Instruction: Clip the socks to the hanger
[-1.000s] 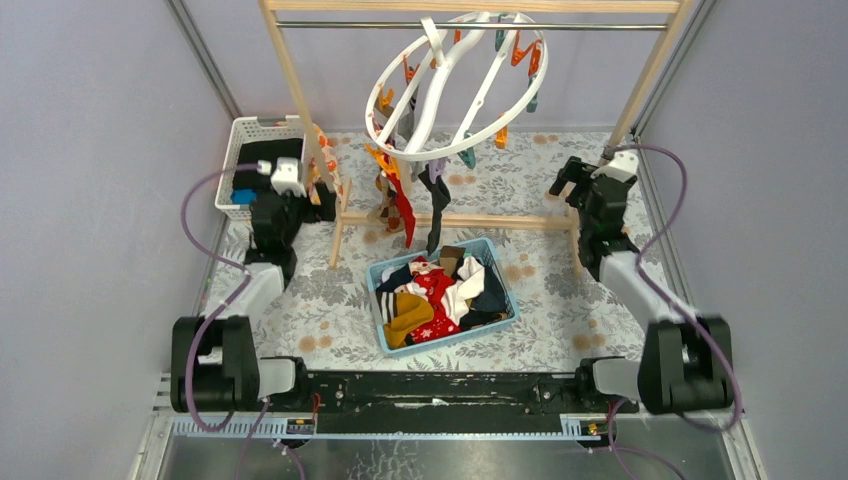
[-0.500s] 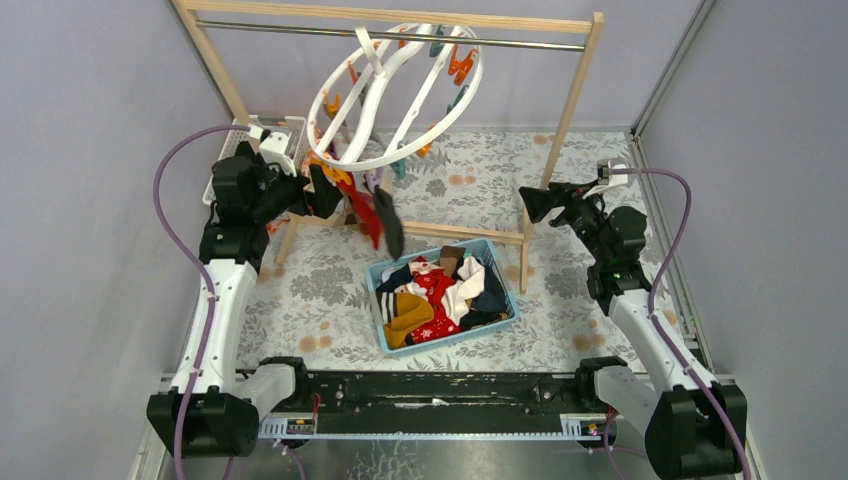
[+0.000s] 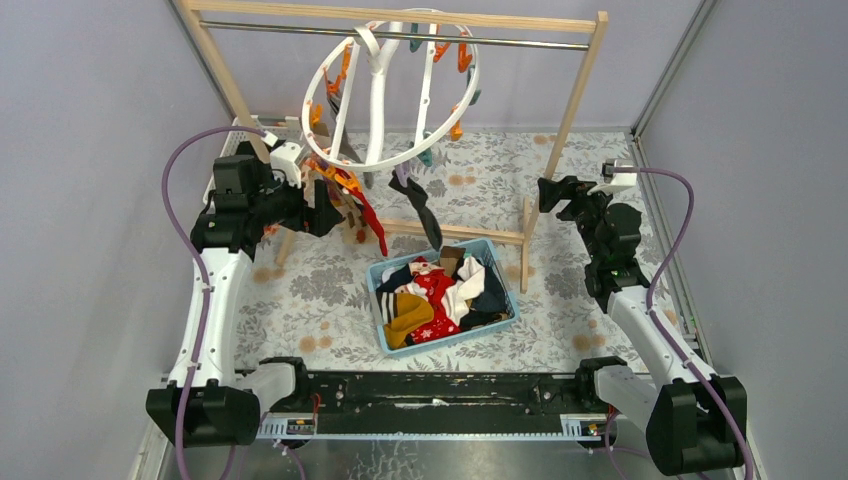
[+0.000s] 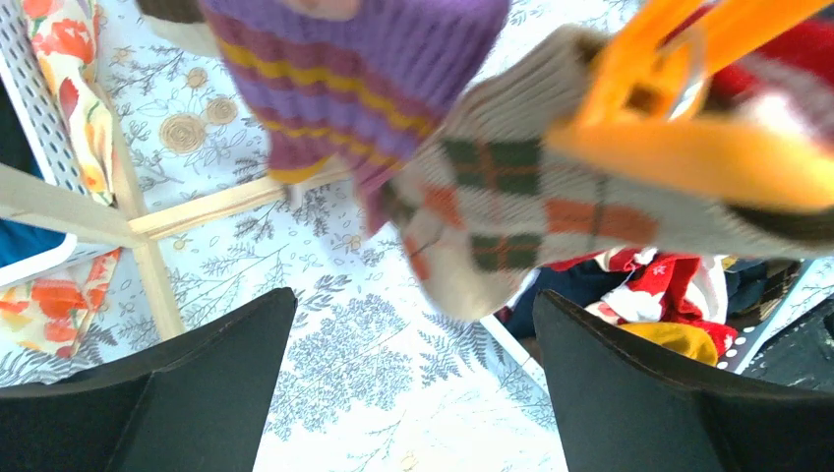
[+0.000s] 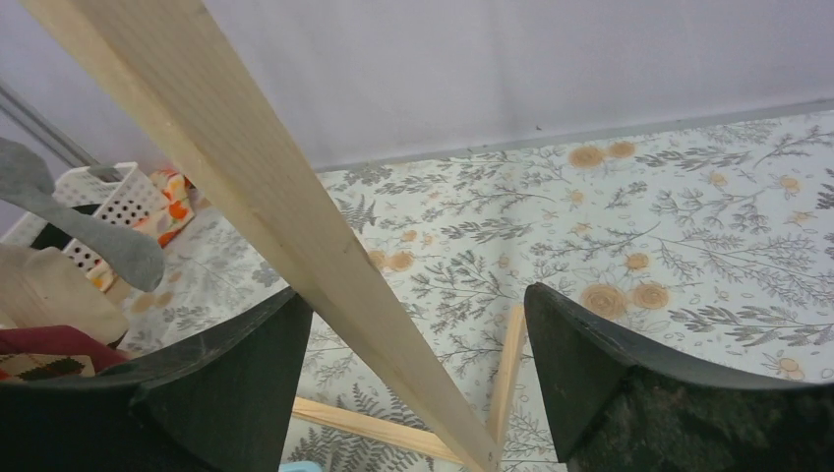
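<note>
The white ring hanger [image 3: 390,100] hangs tilted from the rail, with orange and teal clips. A red sock [image 3: 368,212] and a dark sock [image 3: 422,208] dangle from it. More socks [image 3: 435,295] fill the blue bin [image 3: 505,290]. My left gripper [image 3: 328,208] is open and empty just left of the hanging socks. In its wrist view [image 4: 413,329], a purple striped sock [image 4: 364,69], an argyle sock [image 4: 492,216] and an orange clip [image 4: 688,138] hang close above. My right gripper [image 3: 550,190] is open, and the rail's wooden post [image 5: 266,167] passes between its jaws [image 5: 418,334].
The tall wooden rail frame [image 3: 560,130] stands across the back, its foot bar [image 3: 470,232] behind the bin. A white basket [image 4: 29,108] with floral cloth [image 4: 69,59] sits at back left behind my left arm. A grey sock [image 5: 79,226] hangs left of the post.
Both arms have risen and drawn back toward the front. The rail frame has shifted left and nearer. The ring has swung, and my left gripper has risen, close to the hanging socks.
</note>
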Robot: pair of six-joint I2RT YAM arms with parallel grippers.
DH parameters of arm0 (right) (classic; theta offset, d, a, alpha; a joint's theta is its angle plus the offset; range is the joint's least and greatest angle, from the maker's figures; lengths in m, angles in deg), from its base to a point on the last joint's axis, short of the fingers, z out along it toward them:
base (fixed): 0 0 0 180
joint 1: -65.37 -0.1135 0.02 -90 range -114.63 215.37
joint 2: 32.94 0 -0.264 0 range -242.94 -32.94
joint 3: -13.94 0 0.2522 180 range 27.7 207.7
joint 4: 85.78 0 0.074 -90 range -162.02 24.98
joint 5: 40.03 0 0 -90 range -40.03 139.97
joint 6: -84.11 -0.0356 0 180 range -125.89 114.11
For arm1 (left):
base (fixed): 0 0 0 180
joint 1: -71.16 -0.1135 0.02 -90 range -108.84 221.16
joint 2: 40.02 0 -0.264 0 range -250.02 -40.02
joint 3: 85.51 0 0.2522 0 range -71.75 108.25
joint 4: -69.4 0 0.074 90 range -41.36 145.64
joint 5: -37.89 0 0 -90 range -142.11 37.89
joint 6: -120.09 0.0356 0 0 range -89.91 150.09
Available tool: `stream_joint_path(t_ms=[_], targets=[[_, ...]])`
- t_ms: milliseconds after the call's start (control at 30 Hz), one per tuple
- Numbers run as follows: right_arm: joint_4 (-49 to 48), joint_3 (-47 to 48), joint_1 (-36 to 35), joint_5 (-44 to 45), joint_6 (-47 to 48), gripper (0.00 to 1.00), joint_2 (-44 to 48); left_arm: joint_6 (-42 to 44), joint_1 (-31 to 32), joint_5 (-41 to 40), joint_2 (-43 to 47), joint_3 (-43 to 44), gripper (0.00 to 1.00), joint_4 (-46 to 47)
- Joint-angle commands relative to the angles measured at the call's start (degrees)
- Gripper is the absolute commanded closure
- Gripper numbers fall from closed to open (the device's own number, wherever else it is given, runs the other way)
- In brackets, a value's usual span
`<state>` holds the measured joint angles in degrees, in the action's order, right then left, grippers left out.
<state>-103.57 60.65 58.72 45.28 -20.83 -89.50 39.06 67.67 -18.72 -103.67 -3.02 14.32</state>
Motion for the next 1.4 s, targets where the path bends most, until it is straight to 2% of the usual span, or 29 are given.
stream_joint_path(t_ms=[0,100,233,400,533,700,1033,1067,1133,1267,1367], targets=[[-3.85,3.92,-0.63,6.13,3.89,0.22,-1.47,5.54,-1.33,-2.72,0.78,2.16,0.01,-4.06],[-5.81,3.45,-0.73,14.85,5.46,0.35,-1.54,7.50,-2.01,-4.39,0.27,2.48,0.02,-3.80],[-8.24,3.42,-0.82,21.29,8.63,0.44,-1.93,8.64,-2.54,-6.51,-2.59,2.21,0.02,-0.78],[-11.23,3.43,-0.79,25.45,10.62,0.44,-3.04,6.70,-2.70,-4.31,-8.70,4.08,0.02,5.13],[-11.95,4.60,-0.74,26.13,10.72,0.44,-5.88,3.85,-2.72,-2.48,-16.14,11.06,0.02,8.48],[-12.57,6.80,-0.64,25.85,11.00,0.40,-9.28,1.24,-2.60,-1.64,-24.47,18.99,0.02,10.20],[-12.58,13.78,3.34,22.80,11.46,0.34,-15.21,0.34,-2.02,-0.91,-34.65,27.62,0.02,14.15],[-12.00,14.53,3.85,22.62,11.18,0.31,-15.70,0.16,-1.75,-0.88,-35.46,28.45,0.02,14.18],[-10.71,15.67,4.46,21.26,10.65,0.19,-16.14,-0.41,-1.55,-0.65,-36.92,30.02,0.02,14.22],[-9.13,15.03,4.46,16.88,8.56,0.01,-13.05,-0.74,-1.58,0.94,-36.73,30.68,0.01,11.45],[-3.58,15.01,4.46,15.08,6.82,0.00,-7.69,1.57,-1.55,1.75,-32.94,28.16,0.01,7.59]])
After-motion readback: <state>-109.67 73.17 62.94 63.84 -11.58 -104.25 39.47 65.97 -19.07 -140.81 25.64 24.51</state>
